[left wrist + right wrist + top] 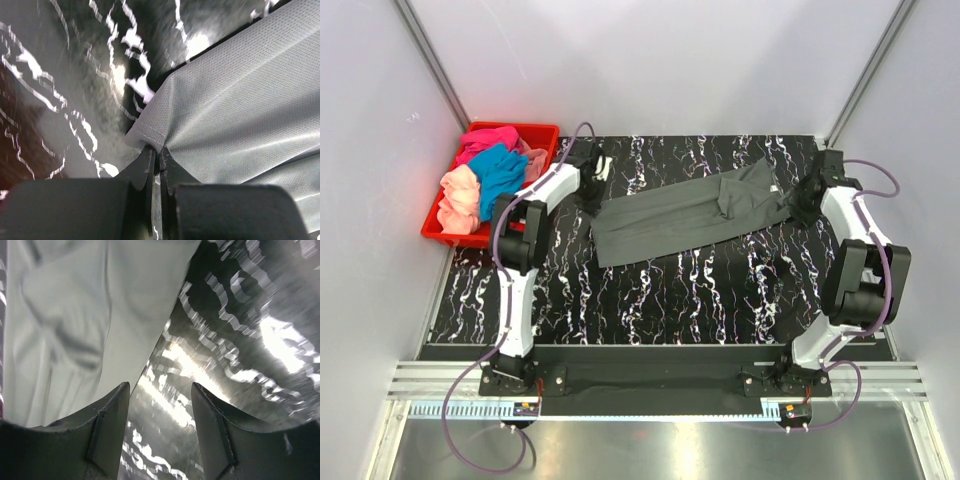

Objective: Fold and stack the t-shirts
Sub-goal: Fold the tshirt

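Grasping step of the fold: the left gripper (pixel 157 156) pinches the left corner of the grey t-shirt (pixel 690 212) stretched across the desk's (pixel 670 290) far middle, while the right gripper (pixel 160 390) stands wide beside its right end and probably must close on cloth next.

Plain white walls (pixel 650 60), black white-veined tabletop (pixel 700 290); bright overhead glare

Plain dark grey t-shirt (pixel 690 215), counter (pixel 700 290) is black with white marbly veins, crate (pixel 542 130) is bright red, plus a hot pink shirt (pixel 490 140), teal shirt (pixel 500 172) and peach shirt (pixel 460 200).
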`<state>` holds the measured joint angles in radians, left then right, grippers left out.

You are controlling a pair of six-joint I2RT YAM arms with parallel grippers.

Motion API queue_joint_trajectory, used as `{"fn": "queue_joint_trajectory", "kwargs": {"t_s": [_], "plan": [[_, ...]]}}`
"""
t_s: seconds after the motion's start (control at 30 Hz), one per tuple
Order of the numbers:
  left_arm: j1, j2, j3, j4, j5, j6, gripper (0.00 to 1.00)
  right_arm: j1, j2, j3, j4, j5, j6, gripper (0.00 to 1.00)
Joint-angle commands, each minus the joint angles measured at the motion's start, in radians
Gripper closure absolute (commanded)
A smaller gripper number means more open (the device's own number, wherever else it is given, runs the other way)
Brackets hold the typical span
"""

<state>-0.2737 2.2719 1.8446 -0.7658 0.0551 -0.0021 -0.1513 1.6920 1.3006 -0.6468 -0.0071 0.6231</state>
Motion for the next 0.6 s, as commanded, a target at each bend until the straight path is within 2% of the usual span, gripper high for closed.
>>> {"fn": "queue_joint_trajectory", "kwargs": {"t_s": [0.0,0.13,0.23,0.37,0.5,0.57], "plan": [[0.005,-0.058,-0.063,-0.027,-0.087,-0.032,0.98,-0.030,-0.026,0.032,0.061,0.090,0.010,0.41],[0.005,-0.090,-0.125,-0.033,-0.123,-0.056,0.96,-0.053,0.055,0.039,0.117,0.088,0.010,0.43],[0.004,-0.130,-0.188,-0.040,-0.135,-0.099,0.89,-0.053,0.112,0.032,0.216,0.049,0.024,0.44],[0.004,-0.186,-0.280,-0.007,-0.100,-0.153,0.78,-0.053,0.182,0.046,0.291,0.012,0.066,0.48],[0.004,-0.203,-0.295,-0.032,-0.144,-0.177,0.68,-0.053,0.219,0.008,0.367,-0.014,0.125,0.48],[0.005,-0.218,-0.286,-0.047,-0.181,-0.182,0.55,-0.053,0.227,-0.017,0.409,-0.014,0.141,0.48]]}}
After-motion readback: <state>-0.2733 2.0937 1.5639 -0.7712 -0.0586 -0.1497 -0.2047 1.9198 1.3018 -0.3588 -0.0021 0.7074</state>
